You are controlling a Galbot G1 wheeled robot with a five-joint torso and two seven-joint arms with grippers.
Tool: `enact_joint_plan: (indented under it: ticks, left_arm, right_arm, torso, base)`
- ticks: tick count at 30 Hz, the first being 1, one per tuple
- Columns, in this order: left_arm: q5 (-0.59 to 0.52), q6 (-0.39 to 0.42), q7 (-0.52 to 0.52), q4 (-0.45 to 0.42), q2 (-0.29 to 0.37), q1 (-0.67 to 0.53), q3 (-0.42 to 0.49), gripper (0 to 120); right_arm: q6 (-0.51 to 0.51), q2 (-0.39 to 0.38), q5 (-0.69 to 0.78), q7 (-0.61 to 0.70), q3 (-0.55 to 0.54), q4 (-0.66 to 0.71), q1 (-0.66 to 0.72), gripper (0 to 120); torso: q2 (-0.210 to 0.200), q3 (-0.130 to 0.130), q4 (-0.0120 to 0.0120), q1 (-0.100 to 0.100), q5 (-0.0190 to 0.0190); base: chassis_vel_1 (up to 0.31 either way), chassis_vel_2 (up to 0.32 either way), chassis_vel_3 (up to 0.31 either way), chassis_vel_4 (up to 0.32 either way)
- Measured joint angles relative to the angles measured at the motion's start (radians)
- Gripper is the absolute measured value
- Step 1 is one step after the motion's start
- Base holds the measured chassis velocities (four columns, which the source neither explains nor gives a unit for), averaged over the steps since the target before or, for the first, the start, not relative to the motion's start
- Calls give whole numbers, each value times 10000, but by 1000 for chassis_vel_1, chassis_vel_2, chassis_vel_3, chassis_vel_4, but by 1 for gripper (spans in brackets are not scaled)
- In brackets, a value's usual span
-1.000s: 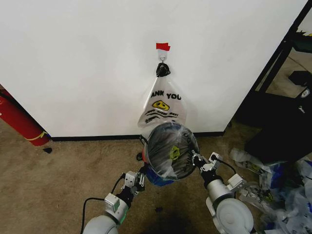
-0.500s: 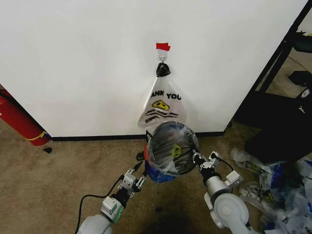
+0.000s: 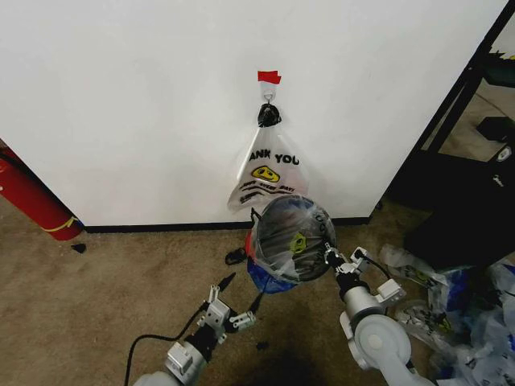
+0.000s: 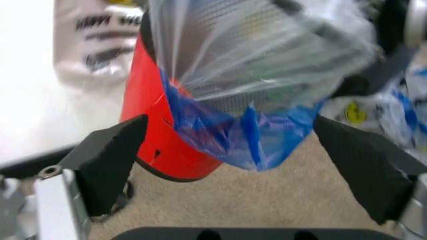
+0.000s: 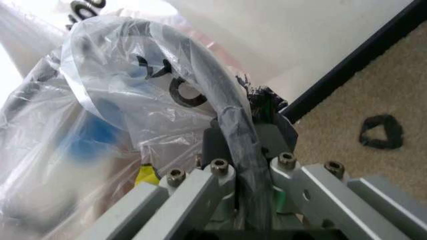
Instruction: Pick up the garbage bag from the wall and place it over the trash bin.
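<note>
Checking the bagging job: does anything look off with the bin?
Yes. The trash bin is tipped, its mouth facing the camera, with the right tool clamped on its bagged rim. The garbage bag sags loose below. The left tool is open, apart.

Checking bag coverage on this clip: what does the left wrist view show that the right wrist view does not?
Left wrist alone: the open left gripper back from the round black mesh trash bin, its red base, and blue bag plastic hanging low. Right wrist alone: the right gripper shut on the bin's bag-wrapped rim, plus the black baseboard. Both: the thin see-through garbage bag over the bin, and tan carpet.
</note>
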Motion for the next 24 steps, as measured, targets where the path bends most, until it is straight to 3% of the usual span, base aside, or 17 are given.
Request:
enact_joint_plan:
  ticks: [3, 8, 12, 16, 20, 24]
  left_arm:
    - [-993, 810, -784, -101, -170, -291, 156, 100]
    - [-981, 1131, -1032, 57, -246, -521, 177, 100]
    - [732, 1439, -1760, 786, -351, -819, 70, 100]
    - [1329, 1454, -1947, 1003, -320, -846, -18, 100]
    - [1286, 755, -1552, 1159, -179, -904, -122, 100]
    - [1069, -657, -183, 1533, -93, -979, -353, 100]
  right_arm:
    - [0, 38, -30, -23, -89, 101, -85, 0]
    - [-60, 104, 7, 6, -165, 360, -175, 0]
    - [-335, 161, 42, 161, -247, 632, -233, 0]
    - [-436, 166, 26, 276, -253, 643, -220, 0]
    - [-475, 217, -34, 353, -263, 600, -192, 0]
    - [-479, 257, -69, 369, -264, 509, -164, 0]
  torso:
    - [0, 0, -2, 0, 0]
    - [0, 0, -2, 0, 0]
    - [0, 0, -1, 0, -1]
    - [0, 0, 0, 0, -2]
    - [0, 0, -1, 0, -1]
    - [0, 0, -2, 0, -2]
  base:
    - [0, 0, 0, 0]
    - [0, 0, 0, 0]
    - [0, 0, 0, 0]
    - [0, 0, 0, 0]
    - [0, 0, 0, 0]
    - [0, 0, 0, 0]
